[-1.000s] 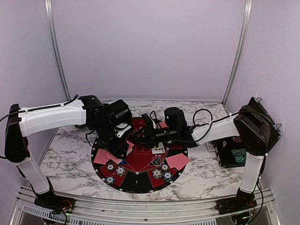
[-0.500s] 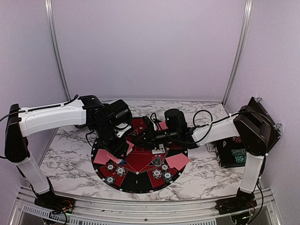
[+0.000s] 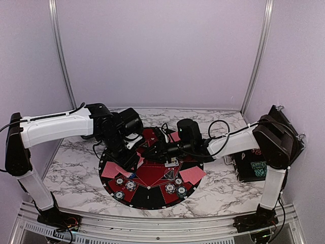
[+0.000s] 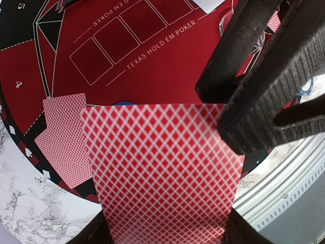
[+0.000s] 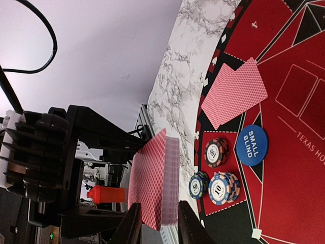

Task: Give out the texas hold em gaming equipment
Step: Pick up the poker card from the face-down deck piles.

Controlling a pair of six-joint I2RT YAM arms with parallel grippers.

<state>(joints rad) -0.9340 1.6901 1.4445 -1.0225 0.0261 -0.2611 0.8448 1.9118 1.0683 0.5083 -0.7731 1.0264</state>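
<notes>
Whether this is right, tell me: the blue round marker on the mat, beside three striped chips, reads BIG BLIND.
Wrong. The right wrist view shows the blue round marker reads SMALL BLIND; it does lie on the mat beside three striped chips.

The rectangular red-backed playing cards (image 4: 162,173) carry a fine white diamond lattice. The large round black-and-red mat (image 4: 167,86) has white lettering and outlines. The round blue marker (image 5: 252,145) bears white letters. The small round striped poker chips (image 5: 216,152) are dark, green and blue-and-orange, all with white edge stripes. The marble counter (image 5: 175,96) is white, veined grey.
</notes>
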